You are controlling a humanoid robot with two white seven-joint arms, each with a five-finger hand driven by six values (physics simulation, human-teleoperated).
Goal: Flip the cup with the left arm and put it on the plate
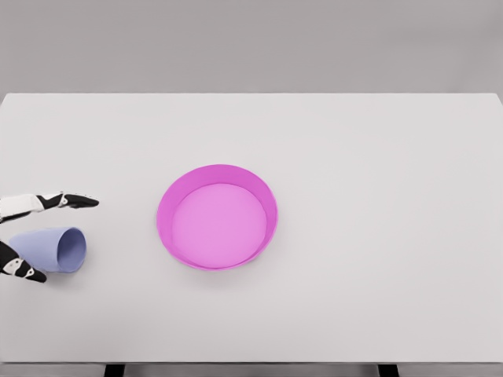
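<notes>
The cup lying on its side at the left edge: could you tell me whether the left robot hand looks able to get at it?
Probably yes. The left robot hand already brackets the cup, fingers spread either side, and nothing lies between them.
</notes>
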